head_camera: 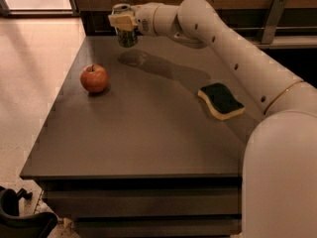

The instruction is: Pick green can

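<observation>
The green can (127, 35) is a small dark green drink can with a silver top rim. It hangs in the air above the far left part of the dark table (143, 133), with its shadow on the tabletop below it. My gripper (124, 22) reaches in from the right on the long white arm and is shut on the can's upper part. The can stays upright.
A red apple (94, 78) sits on the left side of the table. A green-topped yellow sponge (220, 100) lies on the right, near my arm. A wooden wall and a rail run behind the table. Light floor lies to the left.
</observation>
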Controlling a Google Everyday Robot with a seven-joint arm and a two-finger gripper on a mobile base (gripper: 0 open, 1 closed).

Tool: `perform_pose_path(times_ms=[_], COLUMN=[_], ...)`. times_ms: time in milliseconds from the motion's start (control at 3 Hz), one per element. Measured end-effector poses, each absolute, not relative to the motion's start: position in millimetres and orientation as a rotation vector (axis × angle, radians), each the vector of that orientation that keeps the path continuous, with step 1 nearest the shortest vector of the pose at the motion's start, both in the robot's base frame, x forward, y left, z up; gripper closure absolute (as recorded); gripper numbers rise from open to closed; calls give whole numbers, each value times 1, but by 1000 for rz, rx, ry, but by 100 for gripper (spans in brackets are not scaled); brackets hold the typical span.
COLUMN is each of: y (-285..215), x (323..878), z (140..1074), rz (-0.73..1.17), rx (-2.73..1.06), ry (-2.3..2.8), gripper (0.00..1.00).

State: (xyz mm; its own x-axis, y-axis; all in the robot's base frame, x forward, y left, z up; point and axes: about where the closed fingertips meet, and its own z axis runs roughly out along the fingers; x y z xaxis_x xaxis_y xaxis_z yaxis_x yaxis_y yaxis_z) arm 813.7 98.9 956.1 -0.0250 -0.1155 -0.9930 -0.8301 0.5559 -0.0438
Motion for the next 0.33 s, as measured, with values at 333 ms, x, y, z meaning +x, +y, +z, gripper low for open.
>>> perform_pose_path(times_ms=[333], y=[95], x=[790], z=[998], rz=[631], rx=[-891], ry=[1467], gripper=[100])
